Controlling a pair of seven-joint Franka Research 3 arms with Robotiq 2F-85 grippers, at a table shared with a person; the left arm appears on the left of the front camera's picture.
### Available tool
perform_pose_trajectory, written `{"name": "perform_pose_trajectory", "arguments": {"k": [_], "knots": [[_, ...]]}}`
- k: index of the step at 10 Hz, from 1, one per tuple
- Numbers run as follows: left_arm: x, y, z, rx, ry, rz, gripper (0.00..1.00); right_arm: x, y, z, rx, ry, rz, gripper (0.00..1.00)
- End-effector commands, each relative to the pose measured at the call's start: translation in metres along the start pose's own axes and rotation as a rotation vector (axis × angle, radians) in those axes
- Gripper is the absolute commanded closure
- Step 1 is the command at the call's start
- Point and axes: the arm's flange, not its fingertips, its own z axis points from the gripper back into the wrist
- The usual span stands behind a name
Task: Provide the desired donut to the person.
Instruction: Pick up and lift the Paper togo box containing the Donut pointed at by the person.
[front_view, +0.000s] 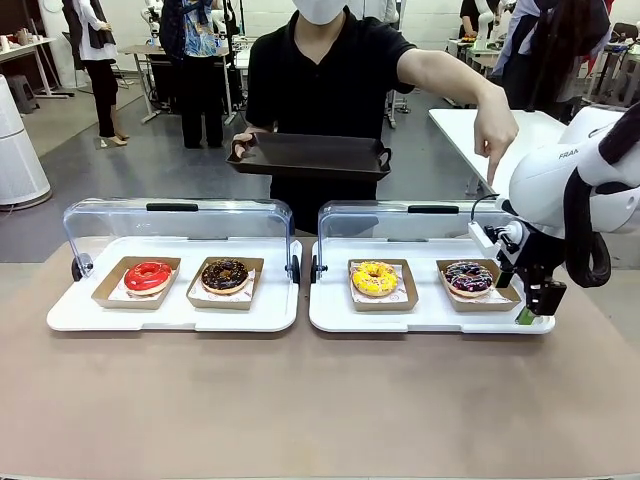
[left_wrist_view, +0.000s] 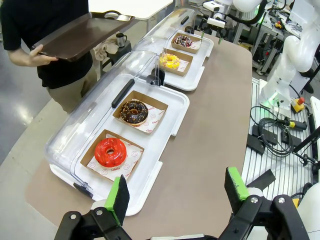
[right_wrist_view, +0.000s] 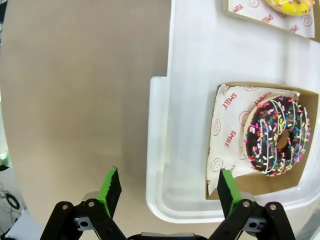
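The person in a black T-shirt holds a dark serving tray (front_view: 310, 155) in one hand. Their other hand (front_view: 494, 135) points down at the sprinkled chocolate donut (front_view: 468, 277) in its cardboard box at the right end of the right white tray (front_view: 430, 315). My right gripper (front_view: 530, 303) hangs open over that tray's front right corner. In the right wrist view it (right_wrist_view: 170, 192) straddles the tray edge, with the sprinkled donut (right_wrist_view: 277, 137) just beyond one finger. My left gripper (left_wrist_view: 176, 192) is open above the table's left end, near the red donut (left_wrist_view: 110, 152).
A yellow donut (front_view: 375, 278) sits left of the sprinkled one. The left tray (front_view: 170, 315) holds a red donut (front_view: 148, 276) and a chocolate donut (front_view: 225, 275). Clear lids (front_view: 180, 222) stand raised behind both trays. The brown tabletop (front_view: 300, 400) in front is bare.
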Motion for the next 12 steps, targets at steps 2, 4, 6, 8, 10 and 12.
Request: {"name": "perform_pose_trajectory", "arguments": {"k": [2,4,6,8,10,12], "knots": [[0.0,0.0,0.002,-0.004,-0.015,-0.007,0.0,-0.007,-0.016,-0.019,-0.026,0.034,-0.013,0.0],[0.0,0.0,0.002,-0.004,-0.015,-0.007,0.0,-0.012,-0.024,-0.024,-0.027,0.034,-0.029,0.0],[0.0,0.0,0.002,-0.004,-0.015,-0.007,0.0,-0.016,-0.03,-0.027,-0.034,0.03,-0.037,0.0],[0.0,0.0,0.002,-0.004,-0.015,-0.007,0.0,-0.019,-0.033,-0.028,-0.04,0.032,-0.038,0.0],[0.0,0.0,0.002,-0.004,-0.015,-0.007,0.0,-0.02,-0.036,-0.031,-0.042,0.027,-0.042,0.0],[0.0,0.0,0.002,-0.004,-0.015,-0.007,0.0,-0.022,-0.038,-0.033,-0.054,0.02,-0.04,0.0]]}}
